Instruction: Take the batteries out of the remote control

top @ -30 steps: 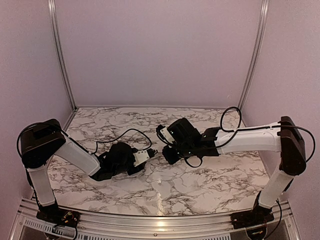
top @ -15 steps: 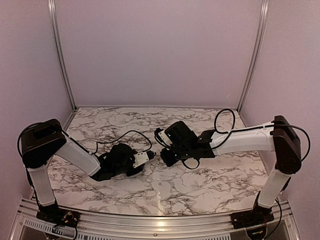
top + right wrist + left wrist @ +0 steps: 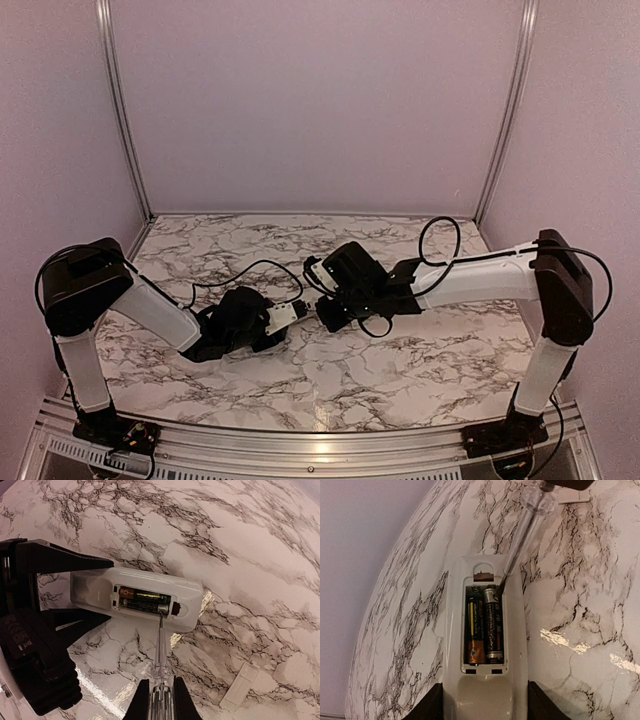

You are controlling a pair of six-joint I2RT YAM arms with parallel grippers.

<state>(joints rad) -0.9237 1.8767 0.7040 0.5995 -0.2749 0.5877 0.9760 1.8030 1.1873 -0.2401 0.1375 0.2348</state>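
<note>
Looking down from above first: reaching both arms toward the middle of the marbled counter (image 3: 400, 370), nearly meeting tip to tip. Bringing the left claw (image 3: 290, 312) and the right claw (image 3: 325, 315) just beside each other, low over the surface. Not making out from this height how either one stands, nor what lies between them.

Turning to the left wrist: clamping the remote control (image 3: 485, 700) by its two long sides in the left claw, with black fingers (image 3: 431, 706) pressing on either edge at the bottom of the picture and the jaws spread as wide as the handset. Lying back-up, with the compartment uncovered. Showing both batteries (image 3: 484, 630) side by side in the recess, one with an orange band, the other dark with a silvery end. Setting a thin tool (image 3: 520, 540) with a clear handle down at the far end of the dark battery, by the compartment wall. Leaving a small white cover (image 3: 572, 496) flat on the counter beyond, well apart from the remote control.

Turning to the right wrist: pinching the clear handle of the tool (image 3: 160, 655) in the right claw (image 3: 159, 702), closed tight on it. Pointing the shaft away, with its tip at the silvery end of the nearer battery. Seating both batteries (image 3: 142, 601) inside the remote control (image 3: 90, 587). Resting the cover (image 3: 240, 686) on the counter off to the right, apart from everything else.
</note>
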